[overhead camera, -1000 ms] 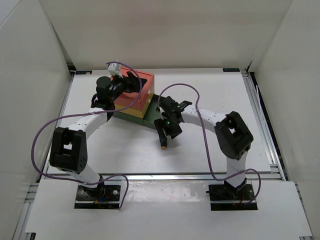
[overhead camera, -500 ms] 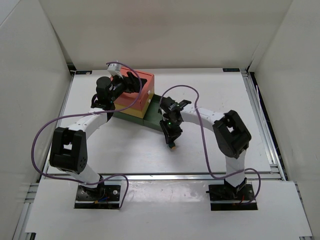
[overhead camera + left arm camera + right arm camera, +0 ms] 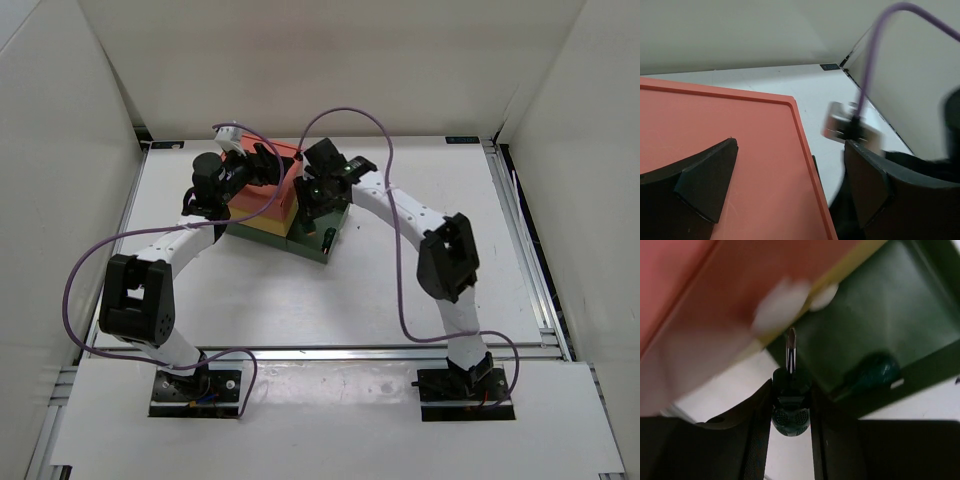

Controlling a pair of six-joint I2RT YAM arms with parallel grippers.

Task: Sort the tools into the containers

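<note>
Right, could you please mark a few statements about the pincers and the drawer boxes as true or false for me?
1. The right pincer is shut on a screwdriver. True.
2. The left pincer grips a tool. False: it is open and empty, over the salmon-red box.
3. The green drawer is closed. False: it stands open, with a green tool lying in it.
4. The salmon-red box is on top of the stack, above the yellow box. True.
</note>
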